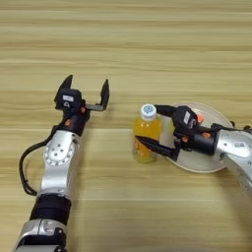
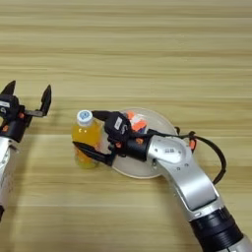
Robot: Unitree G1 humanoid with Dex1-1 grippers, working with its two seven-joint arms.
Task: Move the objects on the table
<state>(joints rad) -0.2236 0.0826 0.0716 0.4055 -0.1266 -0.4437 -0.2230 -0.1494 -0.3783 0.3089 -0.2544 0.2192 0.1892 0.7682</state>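
Note:
A small orange-juice bottle (image 1: 146, 137) with a white cap stands upright on the table (image 1: 123, 49), just left of a round beige plate (image 1: 217, 117). My right gripper (image 1: 146, 123) is open, reaching in from the right. One black finger lies behind the bottle near its cap and the other in front of its lower body. Whether either finger touches the bottle I cannot tell. The multicoloured puzzle cube (image 2: 136, 122) sits on the plate, mostly hidden behind the right gripper's wrist. My left gripper (image 1: 86, 84) stands open and empty to the left of the bottle.
The plate (image 2: 160, 120) lies under my right forearm. A black cable loops beside each arm. Bare plank table stretches across the far half and the near side.

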